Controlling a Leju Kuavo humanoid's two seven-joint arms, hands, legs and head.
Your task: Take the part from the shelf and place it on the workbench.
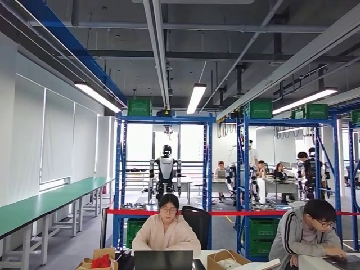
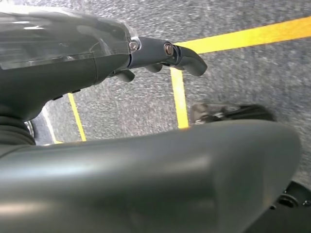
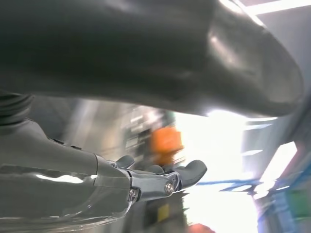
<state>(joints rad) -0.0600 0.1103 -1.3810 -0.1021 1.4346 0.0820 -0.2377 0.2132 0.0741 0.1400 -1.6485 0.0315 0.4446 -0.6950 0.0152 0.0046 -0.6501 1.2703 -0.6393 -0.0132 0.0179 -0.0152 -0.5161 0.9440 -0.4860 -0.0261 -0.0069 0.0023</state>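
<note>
Your left robot hand [image 2: 161, 56] hangs over grey floor [image 2: 238, 73] with yellow lines [image 2: 179, 99], fingers extended, holding nothing. Your right robot hand [image 3: 161, 177] likewise empty, fingers straight. Blue shelf [image 1: 163, 169] mid-frame, far ahead.

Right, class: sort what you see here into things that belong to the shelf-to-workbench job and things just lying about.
Belongs to the job:
blue shelf
green workbench
left hand, holding nothing
right hand, holding nothing

Just about:
green crates
cardboard box
laptop
red tape
</note>
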